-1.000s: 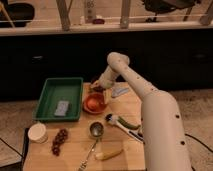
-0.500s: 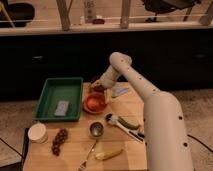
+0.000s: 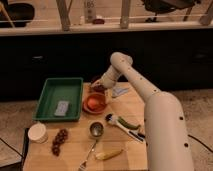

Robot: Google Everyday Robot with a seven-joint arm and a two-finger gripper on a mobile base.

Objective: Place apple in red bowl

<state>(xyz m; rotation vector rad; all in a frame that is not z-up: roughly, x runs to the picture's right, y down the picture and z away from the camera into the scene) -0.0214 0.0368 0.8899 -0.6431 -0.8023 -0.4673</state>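
Camera view | gripper (image 3: 99, 88) hovered at red bowl (image 3: 85, 104) far rim for drop-off, grip unreadable | apple (image 3: 95, 102) seemingly lay inside.

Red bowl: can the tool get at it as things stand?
Probably yes. The tool hangs just past the red bowl's far rim, with nothing visible between them. The green tray sits to the side and the metal cup nearer the camera, both off that path.
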